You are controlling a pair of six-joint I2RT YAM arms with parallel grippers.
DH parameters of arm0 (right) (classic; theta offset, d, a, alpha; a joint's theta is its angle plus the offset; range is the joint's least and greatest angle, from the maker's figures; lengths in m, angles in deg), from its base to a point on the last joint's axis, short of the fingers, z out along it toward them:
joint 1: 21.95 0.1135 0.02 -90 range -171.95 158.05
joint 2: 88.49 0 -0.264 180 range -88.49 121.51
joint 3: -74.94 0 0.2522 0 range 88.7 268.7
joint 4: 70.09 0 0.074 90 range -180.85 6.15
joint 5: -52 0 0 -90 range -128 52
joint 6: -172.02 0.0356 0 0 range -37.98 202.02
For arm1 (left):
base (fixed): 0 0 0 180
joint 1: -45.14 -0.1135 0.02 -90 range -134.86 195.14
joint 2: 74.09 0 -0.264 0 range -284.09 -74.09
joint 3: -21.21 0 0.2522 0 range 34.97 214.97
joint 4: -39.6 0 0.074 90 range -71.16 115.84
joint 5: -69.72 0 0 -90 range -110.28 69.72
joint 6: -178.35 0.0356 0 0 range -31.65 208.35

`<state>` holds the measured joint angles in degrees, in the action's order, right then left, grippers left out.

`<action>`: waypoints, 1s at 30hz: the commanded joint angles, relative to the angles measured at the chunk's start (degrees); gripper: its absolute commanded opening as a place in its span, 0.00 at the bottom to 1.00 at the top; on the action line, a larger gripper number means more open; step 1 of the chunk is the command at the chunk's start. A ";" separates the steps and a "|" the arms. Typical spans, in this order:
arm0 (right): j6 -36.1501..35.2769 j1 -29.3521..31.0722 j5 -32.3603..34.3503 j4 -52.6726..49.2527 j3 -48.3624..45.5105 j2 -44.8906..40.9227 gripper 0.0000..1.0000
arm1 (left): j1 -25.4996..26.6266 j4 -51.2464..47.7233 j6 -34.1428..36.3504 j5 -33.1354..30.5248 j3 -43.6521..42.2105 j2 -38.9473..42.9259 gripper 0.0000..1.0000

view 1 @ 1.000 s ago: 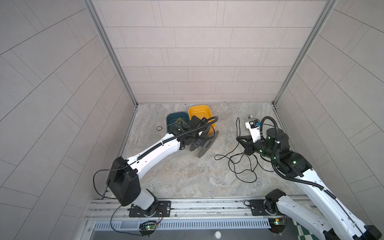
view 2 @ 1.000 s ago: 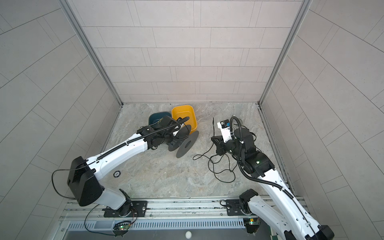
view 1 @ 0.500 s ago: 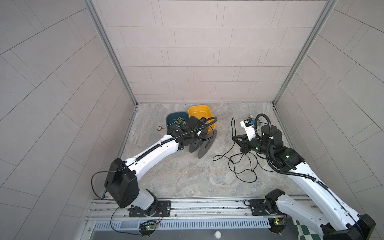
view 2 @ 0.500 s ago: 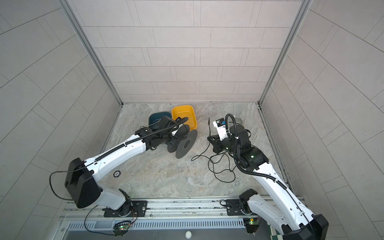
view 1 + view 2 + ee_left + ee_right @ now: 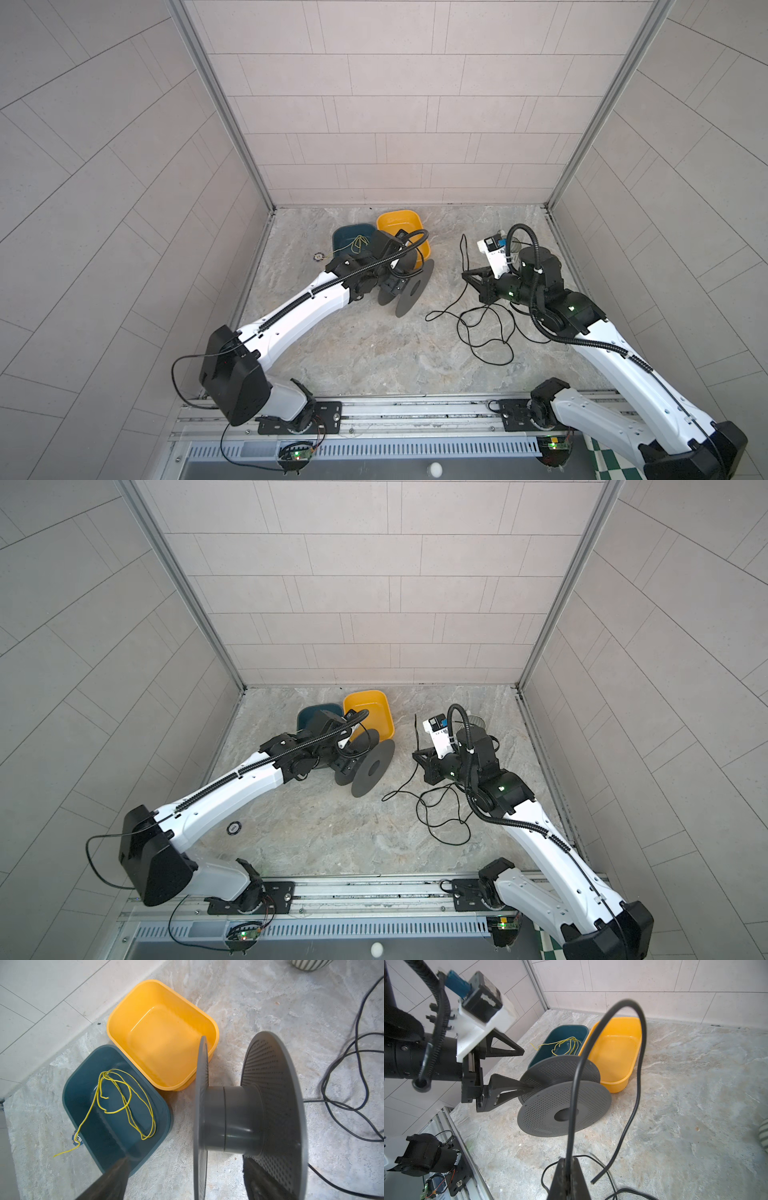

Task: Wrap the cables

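The cables are one thin black wire, lying in loose loops on the floor point(image 5: 482, 332) point(image 5: 440, 812). My right gripper point(image 5: 467, 276) point(image 5: 417, 756) point(image 5: 568, 1162) is shut on the wire near one end. That end arcs up and over from the jaws, and its cut tip point(image 5: 592, 1181) hangs free. A grey spool point(image 5: 409, 286) point(image 5: 372, 769) point(image 5: 232, 1120) point(image 5: 562, 1097) with two perforated flanges rests on the floor. My left gripper point(image 5: 395, 282) point(image 5: 347, 766) point(image 5: 185, 1160) point(image 5: 527, 1069) is open and straddles one flange, with one finger point(image 5: 508, 1086) between the flanges.
A yellow bin point(image 5: 399, 220) point(image 5: 365, 700) point(image 5: 116, 1028) and a dark blue bin point(image 5: 349, 237) point(image 5: 70, 1093) stand behind the spool; the blue one holds a yellow-green cord point(image 5: 124, 1101). A small round token point(image 5: 318, 256) lies by the left wall. A striped vessel point(image 5: 764, 1132) stands near the right arm.
My left gripper has opened and let go of the spool, which stays put. My right gripper has carried the cable end a little left and farther back.
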<state>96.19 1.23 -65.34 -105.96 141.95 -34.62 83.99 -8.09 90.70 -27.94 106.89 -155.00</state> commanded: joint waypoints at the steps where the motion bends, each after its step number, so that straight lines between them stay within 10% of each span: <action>1: -1.53 -0.12 -4.30 1.00 2.85 0.33 0.00 | -1.68 -2.59 -1.00 4.54 3.27 2.58 0.91; 12: 0.30 0.32 -17.08 4.56 10.10 7.59 0.00 | -11.21 5.06 -2.42 31.66 6.18 5.85 0.92; 30: 3.05 8.18 -25.93 6.55 21.62 19.22 0.00 | -15.92 19.49 -5.16 48.88 11.88 1.29 0.77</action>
<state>98.99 8.51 -88.99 -100.76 162.08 -15.76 68.56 7.25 87.26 16.78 116.29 -152.70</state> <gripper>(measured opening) 0.048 0.776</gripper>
